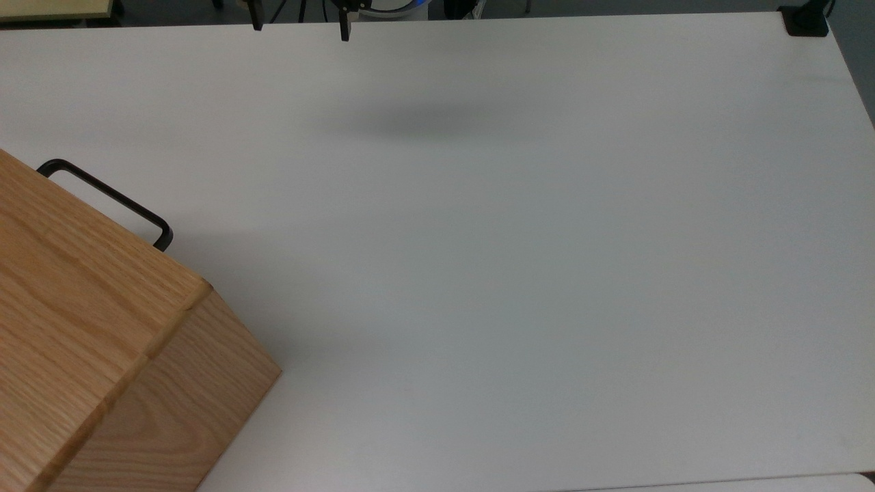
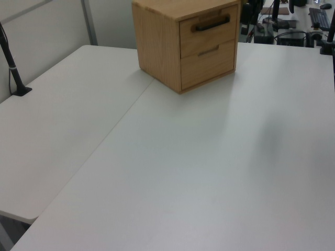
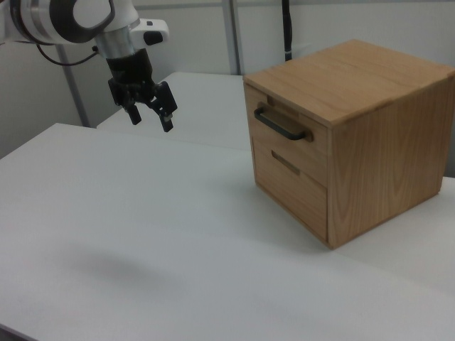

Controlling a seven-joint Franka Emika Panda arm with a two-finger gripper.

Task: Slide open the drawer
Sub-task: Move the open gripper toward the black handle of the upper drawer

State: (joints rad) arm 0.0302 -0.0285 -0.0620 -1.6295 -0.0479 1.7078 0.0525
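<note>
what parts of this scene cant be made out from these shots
- Inside of the drawer: hidden in the right view and left view by its own shut front.
- Drawer front in the top view: covered by the cabinet top; the handle sticks out past it.
- Gripper in the top view: cut off by the upper edge, just two fingertips show.
- Arm in the right view: cut off by the right view's left and upper edges.
</note>
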